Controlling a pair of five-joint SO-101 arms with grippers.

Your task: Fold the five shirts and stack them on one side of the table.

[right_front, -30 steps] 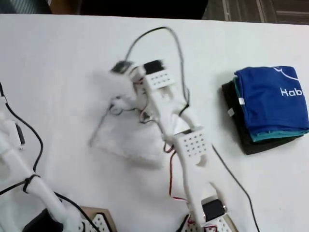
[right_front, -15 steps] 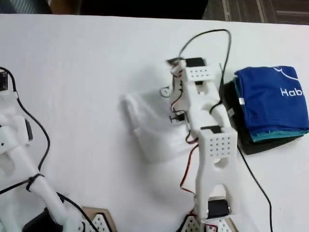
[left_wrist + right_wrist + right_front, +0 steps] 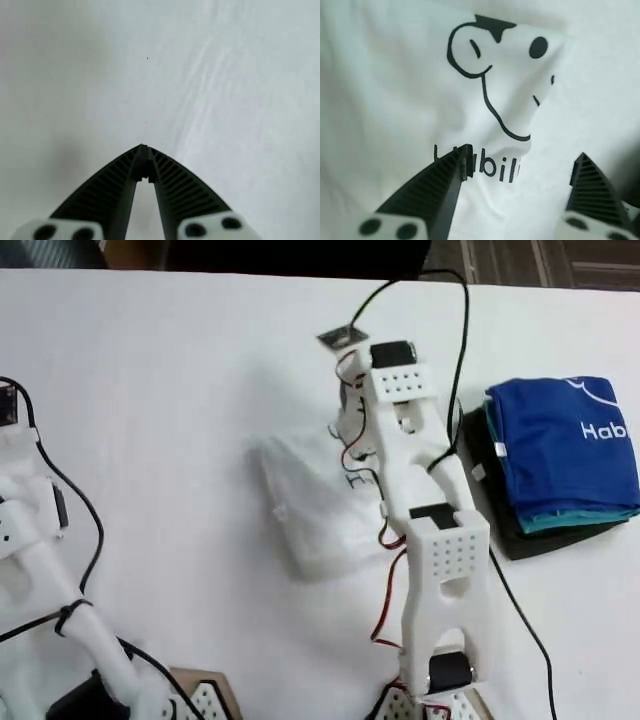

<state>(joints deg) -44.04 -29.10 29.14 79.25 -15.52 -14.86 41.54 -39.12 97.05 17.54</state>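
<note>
In the middle of the desk (image 3: 150,380), the white shirt (image 3: 310,510) lies folded into a rumpled, roughly rectangular bundle. Its black line drawing and lettering face up under the right hand (image 3: 522,160), whose fingers are spread wide over the cloth. Apart from it, at the right edge, sits the stack of folded shirts (image 3: 560,455), blue over teal over black. The left hand (image 3: 143,150) is closed on nothing above bare desk at the left.

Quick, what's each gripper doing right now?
Left gripper: closed, holding nothing.
Right gripper: open, over the white shirt, not gripping it.
</note>
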